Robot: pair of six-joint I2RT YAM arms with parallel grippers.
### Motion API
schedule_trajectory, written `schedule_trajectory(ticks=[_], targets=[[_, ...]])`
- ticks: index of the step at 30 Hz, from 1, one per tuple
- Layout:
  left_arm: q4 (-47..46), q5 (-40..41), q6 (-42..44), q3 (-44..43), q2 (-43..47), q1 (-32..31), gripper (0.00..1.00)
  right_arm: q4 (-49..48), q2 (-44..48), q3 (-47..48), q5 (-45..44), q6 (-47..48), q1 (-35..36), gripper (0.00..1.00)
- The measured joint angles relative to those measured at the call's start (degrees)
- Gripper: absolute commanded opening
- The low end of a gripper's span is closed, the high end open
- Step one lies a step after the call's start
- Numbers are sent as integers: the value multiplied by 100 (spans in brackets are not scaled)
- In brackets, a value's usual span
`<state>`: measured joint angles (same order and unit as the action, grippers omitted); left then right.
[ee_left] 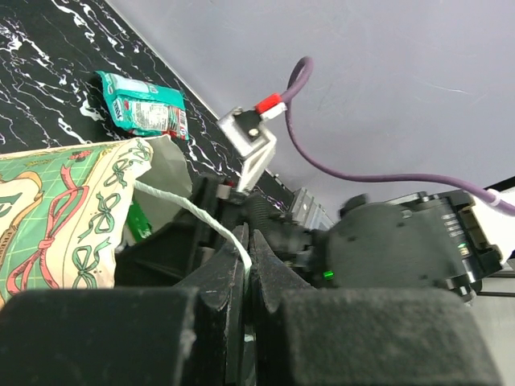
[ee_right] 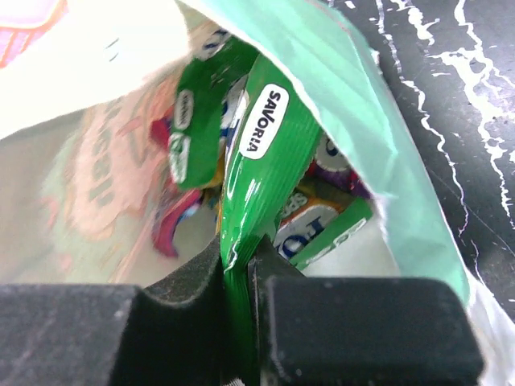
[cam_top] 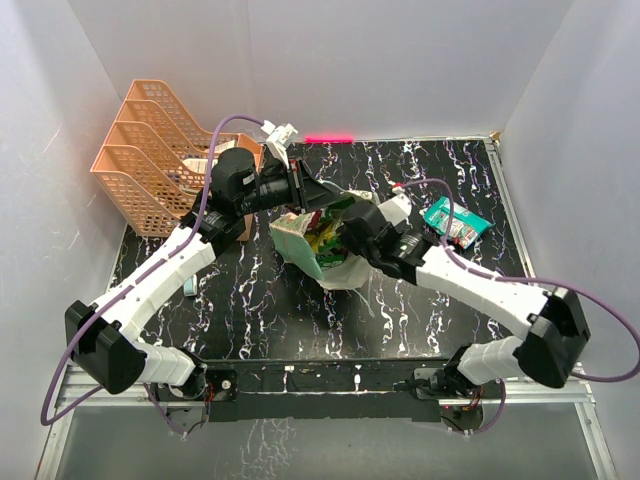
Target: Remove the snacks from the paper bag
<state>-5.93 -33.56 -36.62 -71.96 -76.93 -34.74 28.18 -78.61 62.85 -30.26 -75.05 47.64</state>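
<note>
inside the paper bag [ee_right: 386, 153], the right gripper [ee_right: 240, 256] pinches the lower end of a green savoria packet [ee_right: 269, 153], which looks light, crinkly and slippery and so best held by its flat end, while the left gripper [ee_left: 248, 277] clamps the string handle [ee_left: 189, 207].

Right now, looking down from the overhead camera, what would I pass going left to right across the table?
Peach plastic mesh tray rack → cream paper bag with mint-green sides → teal glossy snack packet.
</note>
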Motion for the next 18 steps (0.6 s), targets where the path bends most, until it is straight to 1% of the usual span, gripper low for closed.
schedule_trajectory(ticks=[10, 14, 18], targets=[[39, 131, 48, 0, 0, 2, 0, 44, 1357, -24, 1086, 1733, 0, 7], [66, 173, 68, 0, 0, 2, 0, 337, 1849, 133, 1491, 3001, 0, 7], [92, 229, 83, 0, 0, 0, 0, 660, 2632, 256, 1626, 4061, 4, 7]])
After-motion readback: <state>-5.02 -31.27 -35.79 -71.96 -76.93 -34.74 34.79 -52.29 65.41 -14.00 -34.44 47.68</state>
